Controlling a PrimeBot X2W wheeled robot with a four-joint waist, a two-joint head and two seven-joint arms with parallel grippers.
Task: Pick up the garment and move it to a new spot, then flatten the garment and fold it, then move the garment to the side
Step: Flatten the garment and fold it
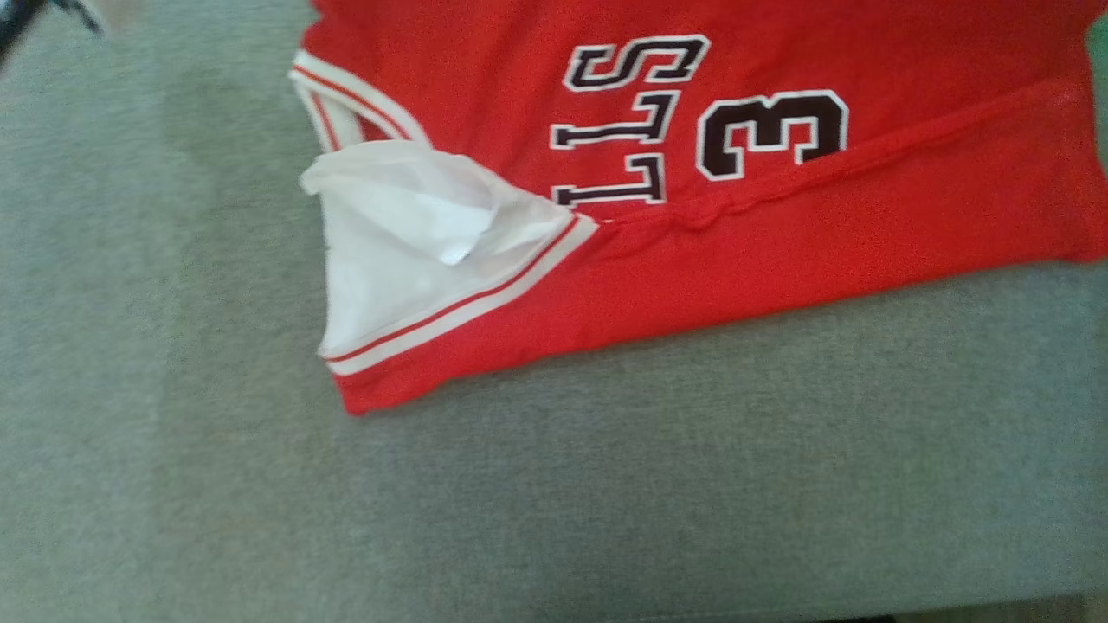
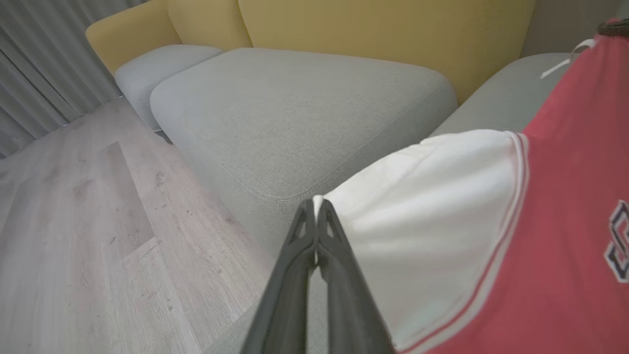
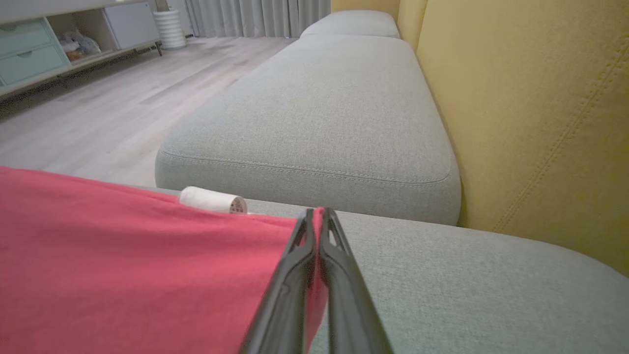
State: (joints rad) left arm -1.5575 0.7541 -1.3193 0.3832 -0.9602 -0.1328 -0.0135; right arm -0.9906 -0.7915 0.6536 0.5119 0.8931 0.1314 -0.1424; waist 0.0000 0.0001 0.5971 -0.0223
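**A:** Two grippers. What is each one doing to the shirt (image 1: 909, 216)?

**B:** The left gripper (image 2: 317, 205) has its fingers (image 2: 344, 285) pressed together on a corner of the shirt's white panel (image 2: 432, 206). The right gripper (image 3: 318, 214) is pinched shut the same way on an edge of the red cloth, and a strip of red shows between its tips.

**A:** And where is the shirt?

**B:** On the grey sofa seat (image 1: 519, 502). From the head camera it sits in the upper right, with the front long edge folded over towards the middle. The black letters and the number 3 (image 1: 770, 130) face up, and the white panel with its red-and-white trim is at the left end.

**A:** Flat or lifted?

**B:** I cannot tell. The head picture is blurred.

**A:** Anything around it?

**B:** A yellow backrest (image 3: 530, 108) behind the seat, a second grey cushion (image 3: 324, 113) next to it, and a wooden floor (image 2: 73, 221) in front. A small white roll (image 3: 211, 200) lies just past the red cloth, and a low shelf unit (image 3: 34, 49) stands well away.
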